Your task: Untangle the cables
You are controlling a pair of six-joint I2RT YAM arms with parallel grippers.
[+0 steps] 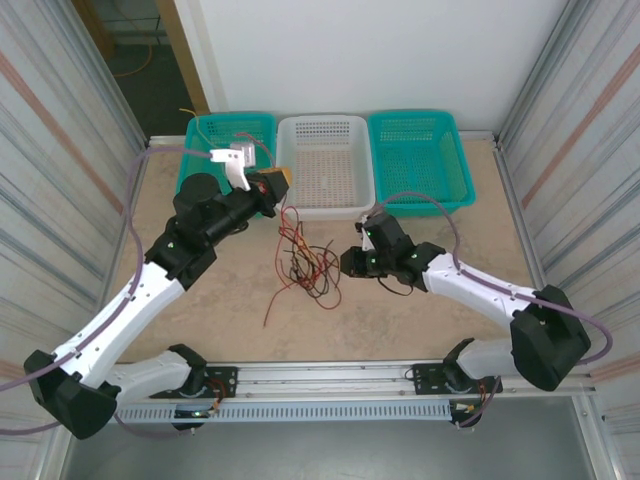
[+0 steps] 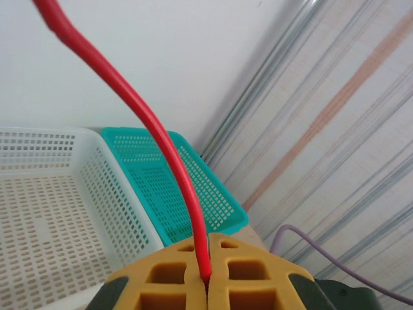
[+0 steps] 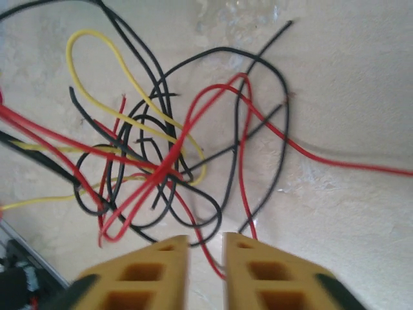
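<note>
Left fingers (image 2: 245, 274) pinch a red cable (image 2: 161, 143), while right fingers (image 3: 274, 255) stand slightly apart above the tangled cables (image 3: 169, 169).

The table (image 1: 200, 310) has a pale beige, faintly mottled top. At twelve o'clock a plain white wall (image 1: 380, 50) rises behind it. At nine o'clock stands a ribbed pale grey panel (image 1: 50, 130) with faint reddish stripes, and at three o'clock its twin (image 1: 590, 120). At eleven o'clock a wooden door frame (image 1: 185, 50) opens onto a dark floor (image 1: 140, 80). Three perforated plastic baskets sit side by side along the table's far edge: a teal one (image 1: 255, 125), a white one (image 1: 320, 120) and another teal one (image 1: 420, 150). At six o'clock a metal rail (image 1: 320, 375) runs along the near edge. The light is soft and even, with only weak shadows.
</note>
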